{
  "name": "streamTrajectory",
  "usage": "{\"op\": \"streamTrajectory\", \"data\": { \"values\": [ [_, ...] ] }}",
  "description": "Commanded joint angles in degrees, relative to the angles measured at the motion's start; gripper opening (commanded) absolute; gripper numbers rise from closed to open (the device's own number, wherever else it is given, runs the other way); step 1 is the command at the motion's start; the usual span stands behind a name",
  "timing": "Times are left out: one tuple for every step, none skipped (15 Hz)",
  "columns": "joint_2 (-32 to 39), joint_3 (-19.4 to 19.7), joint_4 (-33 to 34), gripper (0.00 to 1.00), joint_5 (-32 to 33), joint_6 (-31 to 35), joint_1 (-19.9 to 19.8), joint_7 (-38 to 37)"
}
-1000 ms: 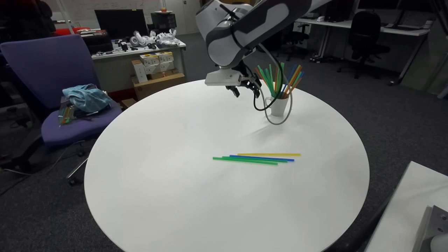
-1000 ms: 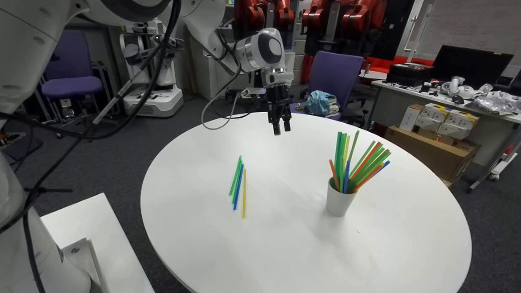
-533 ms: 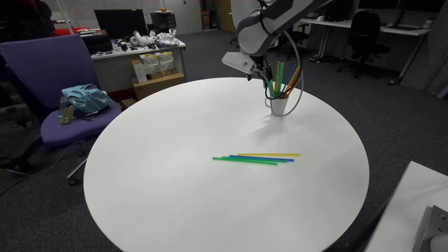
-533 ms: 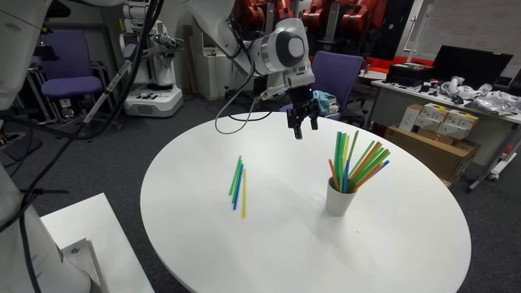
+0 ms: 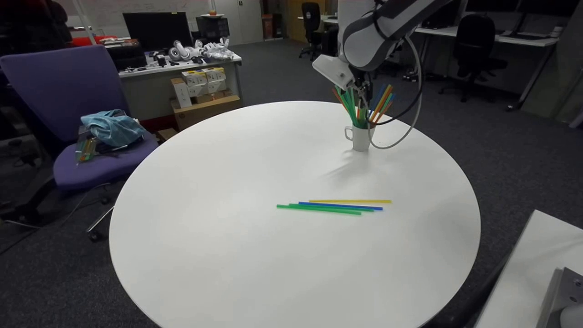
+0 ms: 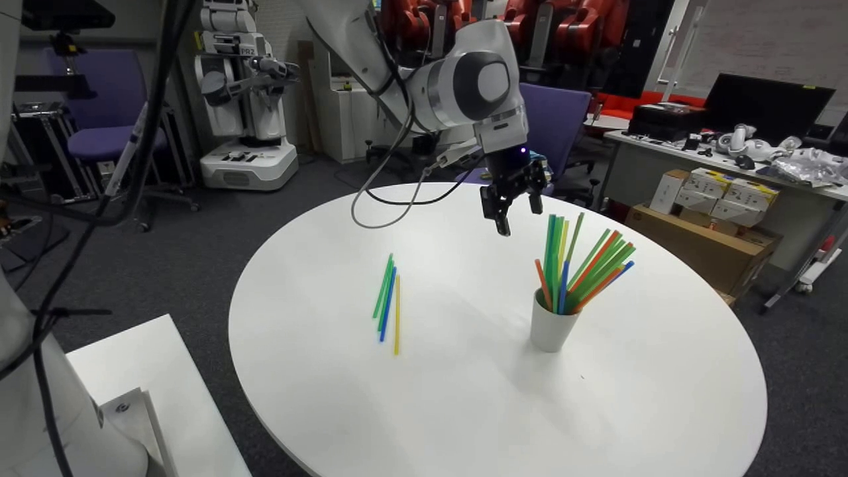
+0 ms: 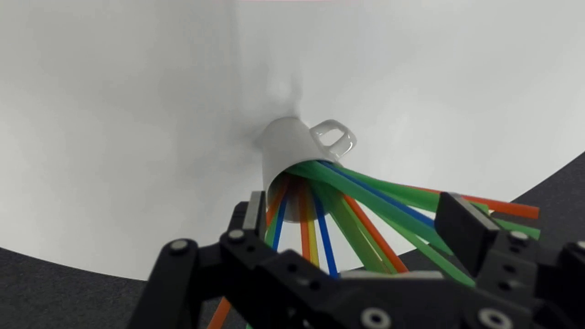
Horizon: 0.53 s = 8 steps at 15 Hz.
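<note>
As the arm point(image 6: 450, 93) reaches in from ten o'clock in an exterior view, its wrist bends so that the tool point(image 6: 519, 217) slants down toward half past five, above the round white desk point(image 6: 464, 404). The tool is released, its jaws spread wide. Below it, also toward half past five, a white mug point(image 6: 550, 332) stands upright on the desk. The mug holds a bundle of straws point(image 6: 596, 273) in green, blue, orange and yellow; they stand on end and lean outward over the rim, tips fanning from half past eleven round to two o'clock. In the wrist view the mug's handle point(image 7: 349, 140) juts out between two and three o'clock, and the bundle points out of the mouth toward the tool, spreading from just past three round to seven o'clock; whether the tool touches any straw cannot be told. In an exterior view a yellow straw point(image 5: 350, 201), a blue straw point(image 5: 340, 206) and two green straws point(image 5: 314, 209) lie flat on the desk, at about seven o'clock from the mug. They rest close side by side, long axes nearly parallel and running almost from nine to three o'clock.
</note>
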State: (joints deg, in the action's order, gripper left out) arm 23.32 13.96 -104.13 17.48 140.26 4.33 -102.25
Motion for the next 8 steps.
{"op": "streamTrajectory", "data": {
  "values": [
    [-8.1,1.01,-8.19,1.0,1.9,2.29,-0.6,-0.22],
    [-9.27,1.25,-9.11,1.0,2.38,1.78,-0.74,-0.06],
    [-10.51,1.48,-10.2,1.0,3.26,1.36,-0.8,0.07],
    [-11.6,1.89,-11.21,1.0,4.97,0.85,-0.63,-0.48],
    [-12.62,2.0,-12.25,1.0,6.6,0.77,-0.75,-0.62],
    [-13.47,1.95,-13.31,1.0,8.02,0.67,-0.99,-0.44],
    [-14.14,1.75,-14.46,1.0,9.26,1.22,-1.39,0.09],
    [-14.65,1.43,-15.57,1.0,10.24,1.75,-1.86,0.8]
  ]
}}
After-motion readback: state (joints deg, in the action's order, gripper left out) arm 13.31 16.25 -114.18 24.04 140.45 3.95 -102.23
